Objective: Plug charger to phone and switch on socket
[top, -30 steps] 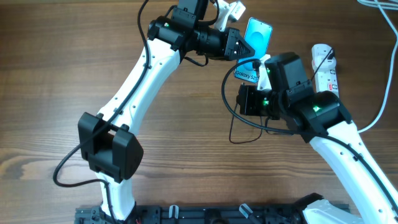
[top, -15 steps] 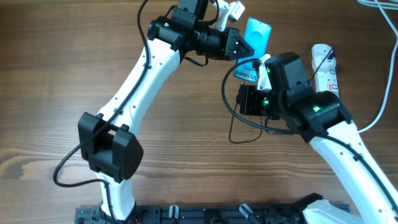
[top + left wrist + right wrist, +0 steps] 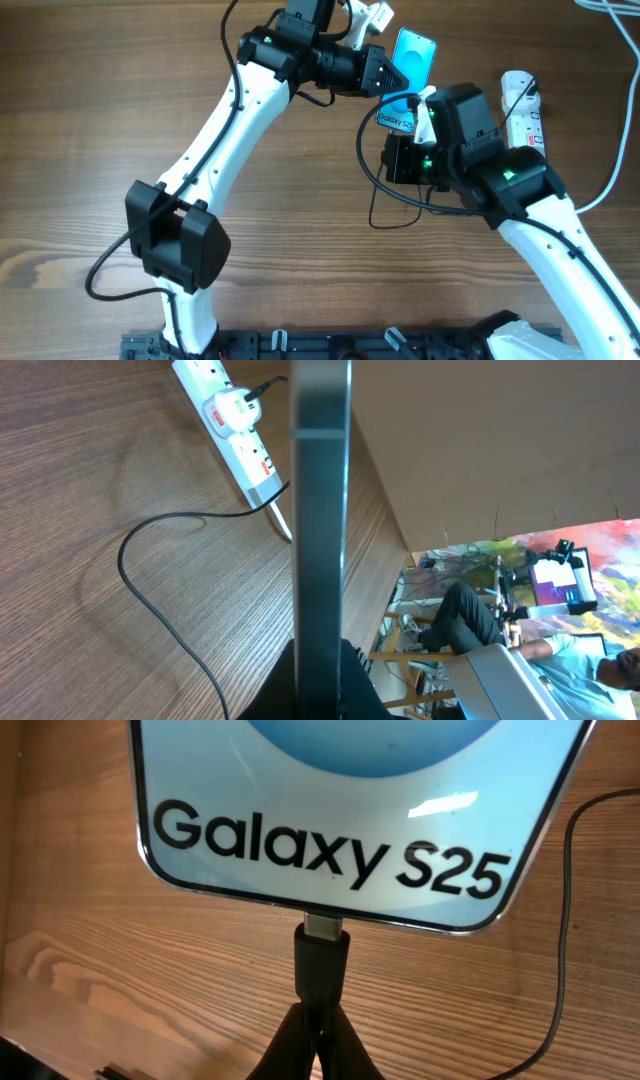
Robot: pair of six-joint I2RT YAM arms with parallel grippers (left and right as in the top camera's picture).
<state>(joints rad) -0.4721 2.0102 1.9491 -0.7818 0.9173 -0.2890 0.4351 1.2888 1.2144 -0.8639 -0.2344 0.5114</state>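
Wood-grain table (image 3: pixel 100 120) carries the whole set-up, with both arms reaching away from their bases toward its far side.

Nearest item: the charger's cable hangs in a slack loop above the wood, just below the right wrist.

Right gripper (image 3: pixel 320 1025): fingers pinched tight on the charger's black tip (image 3: pixel 322 965), which stands straight out from between them. The tip's metal end meets the middle of the phone's lower edge. How deep it sits cannot be told.

Phone (image 3: pixel 330 810): turquoise screen, with a white strip reading "Galaxy S25" at the end facing the right gripper. In the overhead view it sits between the two grippers, tilted, with the lettered end nearer the bases.

Left gripper (image 3: pixel 318 682): closed on the phone, one dark finger on each face. In the left wrist view the phone appears edge-on as a thin upright bar.

Socket (image 3: pixel 530 125): lies flat on the table to the right of the right wrist, just beside it, red marks visible. A white plug (image 3: pixel 230 408) with a thin black cable sits in it. Switch position cannot be told.

Beyond the table edge, in the left wrist view, a seated person (image 3: pixel 470 625) is visible.
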